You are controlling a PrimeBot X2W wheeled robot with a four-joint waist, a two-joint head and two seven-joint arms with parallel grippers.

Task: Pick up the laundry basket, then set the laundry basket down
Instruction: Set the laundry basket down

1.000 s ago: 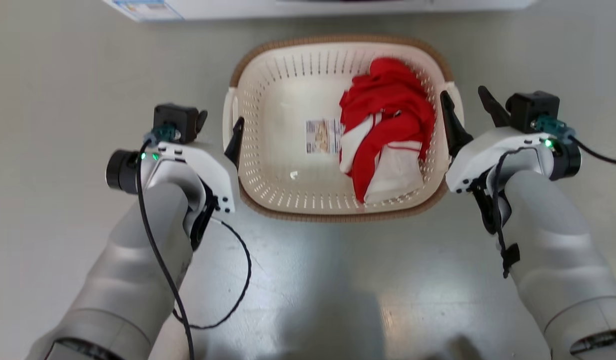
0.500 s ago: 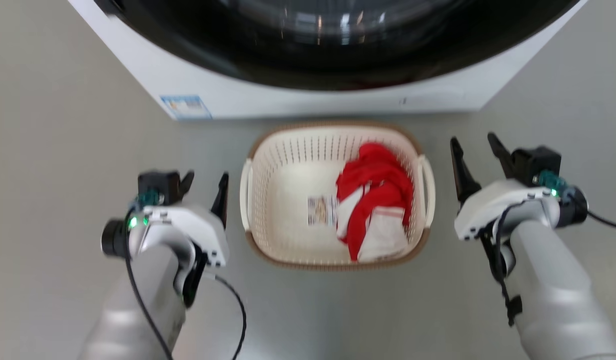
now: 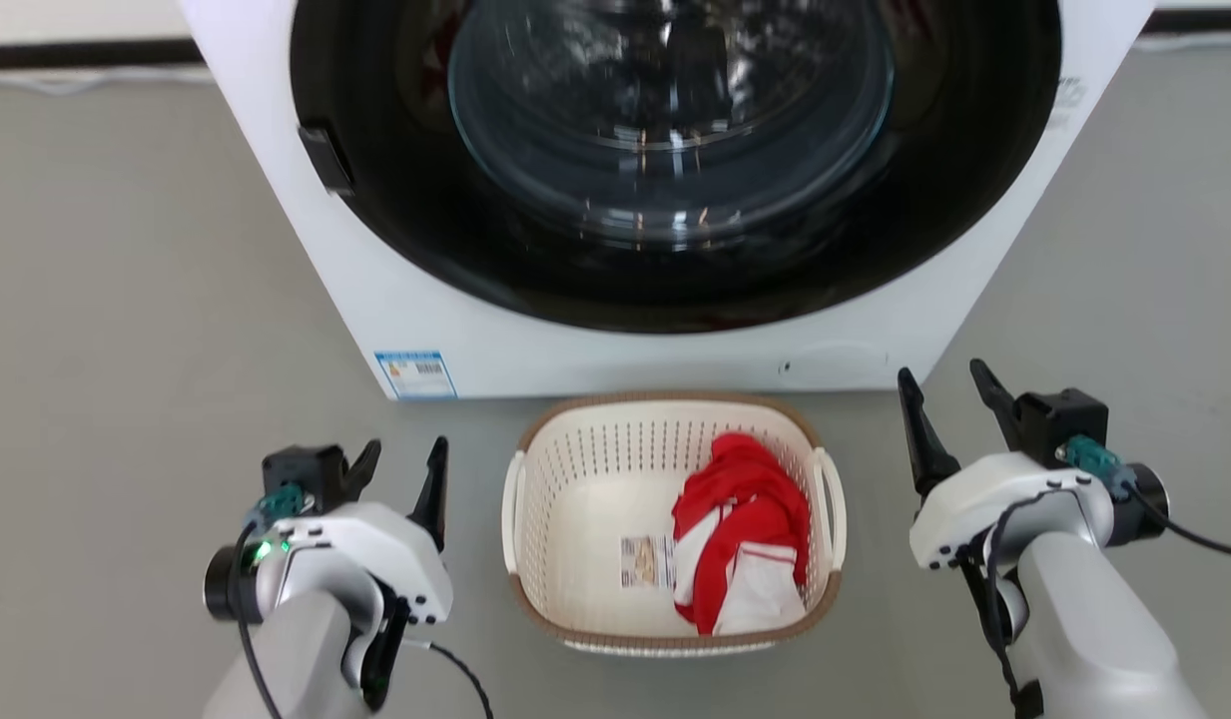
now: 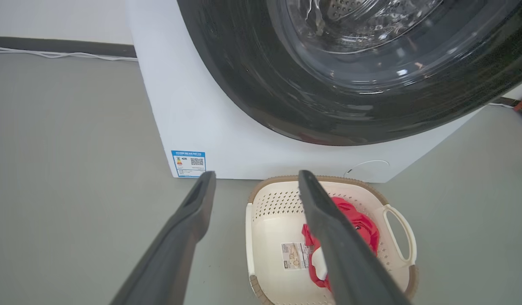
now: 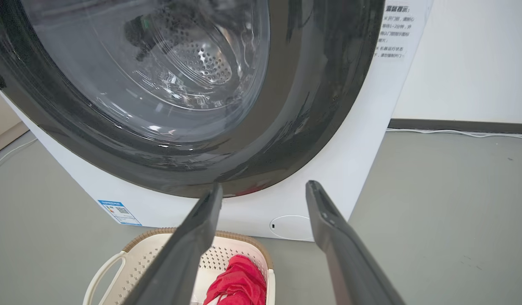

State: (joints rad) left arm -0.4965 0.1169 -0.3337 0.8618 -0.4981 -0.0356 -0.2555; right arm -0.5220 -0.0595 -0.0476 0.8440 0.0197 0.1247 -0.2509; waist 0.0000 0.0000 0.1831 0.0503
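The laundry basket [image 3: 575, 479], cream-white and perforated with a brown rim, stands on the grey floor in front of a washing machine. It holds a red and white cloth [image 3: 740, 519] and a paper label [image 3: 647, 561]. My left gripper [image 3: 405, 454] is open and holds nothing. It hangs to the left of the basket's left handle [image 3: 512, 499], apart from it. My right gripper [image 3: 942, 379] is open too, to the right of the right handle [image 3: 833, 499] and clear of it. The left wrist view has the left gripper [image 4: 257, 174] to the left of the basket [image 4: 265, 220]. In the right wrist view the right gripper [image 5: 265, 185] is to the right of the basket [image 5: 138, 258].
A white front-loading washing machine [image 3: 575, 340] with a dark round glass door [image 3: 670, 120] stands right behind the basket. Grey floor [image 3: 126, 300] lies open on both sides. A wall with a dark skirting and a cable [image 5: 455, 132] runs behind.
The head view has pulled back and up, bringing the washing machine in. Both open grippers have come away from the basket's handles, which they flanked closely before. The basket stays on the floor.
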